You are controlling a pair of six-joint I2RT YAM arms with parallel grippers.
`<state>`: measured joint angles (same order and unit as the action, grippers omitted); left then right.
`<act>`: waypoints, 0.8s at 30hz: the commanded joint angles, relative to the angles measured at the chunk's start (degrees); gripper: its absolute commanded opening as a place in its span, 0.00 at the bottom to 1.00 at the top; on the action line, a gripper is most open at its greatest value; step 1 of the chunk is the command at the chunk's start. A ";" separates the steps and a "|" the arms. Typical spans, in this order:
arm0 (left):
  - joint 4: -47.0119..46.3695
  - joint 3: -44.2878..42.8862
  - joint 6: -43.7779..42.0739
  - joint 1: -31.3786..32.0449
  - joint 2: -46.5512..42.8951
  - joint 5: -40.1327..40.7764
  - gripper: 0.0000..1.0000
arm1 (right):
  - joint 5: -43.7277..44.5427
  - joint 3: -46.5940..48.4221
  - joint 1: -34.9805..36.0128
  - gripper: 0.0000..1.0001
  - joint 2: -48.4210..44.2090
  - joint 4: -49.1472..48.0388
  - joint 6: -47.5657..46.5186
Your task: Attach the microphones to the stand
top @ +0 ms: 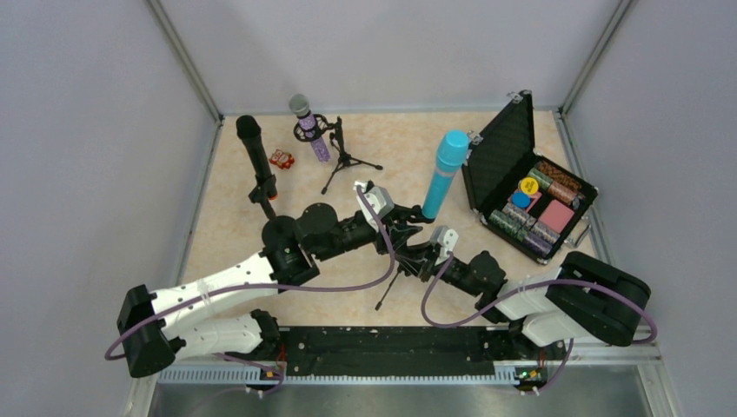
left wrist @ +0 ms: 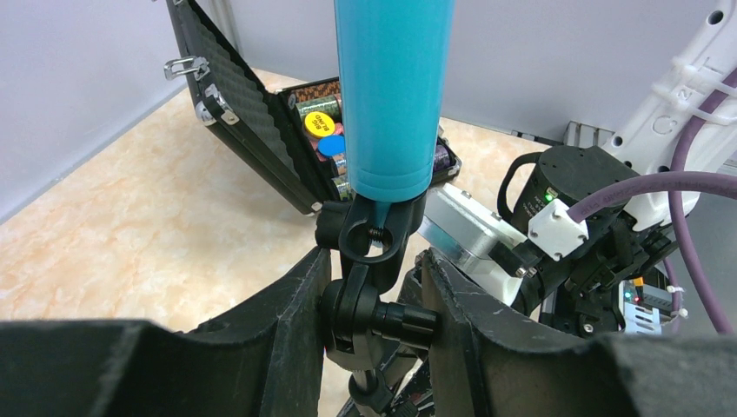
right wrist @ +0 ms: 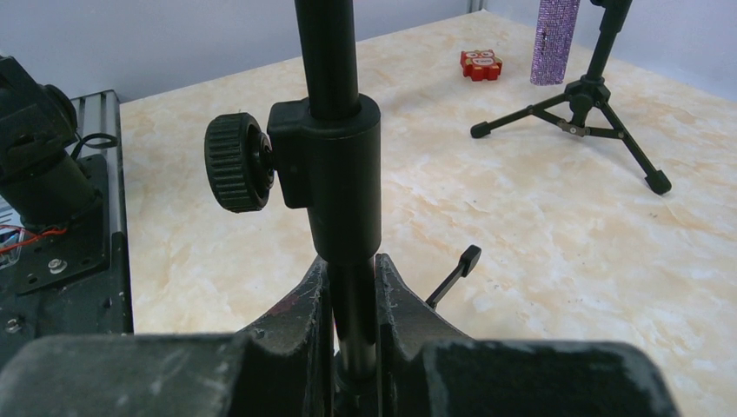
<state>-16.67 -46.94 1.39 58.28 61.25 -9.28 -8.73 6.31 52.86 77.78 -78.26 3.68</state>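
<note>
Mid-table, right gripper clamps stand; left gripper seemingly clamps its joint

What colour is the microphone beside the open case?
The microphone is turquoise, clearest in the left wrist view.

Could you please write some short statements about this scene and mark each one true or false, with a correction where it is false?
1. The all-turquoise stick microphone sits in the clip of the black microphone stand. True.
2. The right gripper is open, away from that stand. False: it is shut on the stand's thin black pole, under the knob collar.
3. The left gripper is closed on that stand, just below the clip. True.
4. The black hard case is closed. False: it stands open, and round chips show inside.
5. The small red object lies inside the case. False: it is on the marble-look table, near the glittery purple microphone.
</note>
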 commanded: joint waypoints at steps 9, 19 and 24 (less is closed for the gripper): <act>-12.52 -10.48 -4.12 0.50 -5.41 -2.29 0.00 | 3.02 -2.94 -0.08 0.00 2.28 3.42 4.07; -9.30 -12.05 -7.83 0.65 -8.77 -2.16 0.00 | 3.63 -3.22 -0.12 0.00 3.13 3.44 4.29; -5.52 -12.67 -10.08 0.66 -11.00 -1.08 0.00 | 4.30 -4.01 -0.08 0.00 4.27 1.79 4.68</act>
<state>-7.20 -52.10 -3.20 58.65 58.22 -10.98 -9.74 5.61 53.21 79.44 -84.05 3.18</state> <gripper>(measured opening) 0.452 0.138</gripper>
